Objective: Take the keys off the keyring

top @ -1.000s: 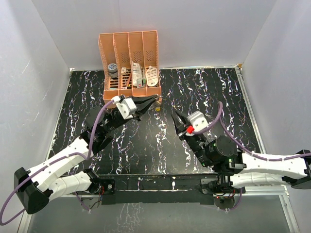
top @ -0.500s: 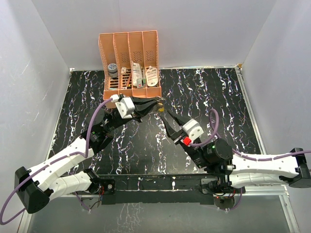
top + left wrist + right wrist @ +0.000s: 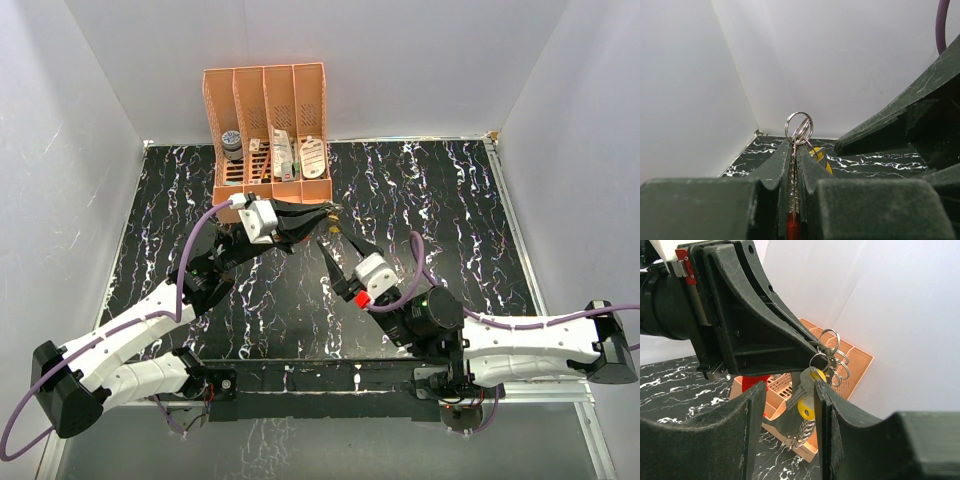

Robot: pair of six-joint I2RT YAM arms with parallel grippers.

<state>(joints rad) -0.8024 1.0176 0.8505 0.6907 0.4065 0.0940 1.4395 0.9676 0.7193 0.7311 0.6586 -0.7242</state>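
Left jaws: shut tight on the keyring point(image 3: 799, 127), just below its wire loop. A red sliver of the tag point(image 3: 792, 227) shows deep in the seam between them.
Keyring: held clear of the tabletop point(image 3: 430, 200), at the tip of the left jaws and just in front of the orange rack point(image 3: 268, 130). From the right wrist I count several wire loops bunched together there.
Keys: the keys point(image 3: 807, 407) hang below the loops, showing yellow rounded heads and a silvery blade. A short, silvery, chain-like piece dangles under them; I cannot tell what it is.
Right jaws: partly open and holding nothing. The keys hang in the gap between the two fingers point(image 3: 715, 440), closer to the one on the right of my wrist view. I cannot tell whether that finger touches them.
In the way: the black bulk of the left jaws fills the upper left of my right wrist view and covers where the loops join the tag. The rack stands directly behind the keys.
Rack contents: a small jar point(image 3: 231, 143) sits in the left slot, and a white oval item point(image 3: 311, 157) in the right one.
Surroundings: the dark marbled tabletop is boxed in by white walls point(image 3: 420, 60). A purple cable point(image 3: 195, 260) arcs over the left arm.
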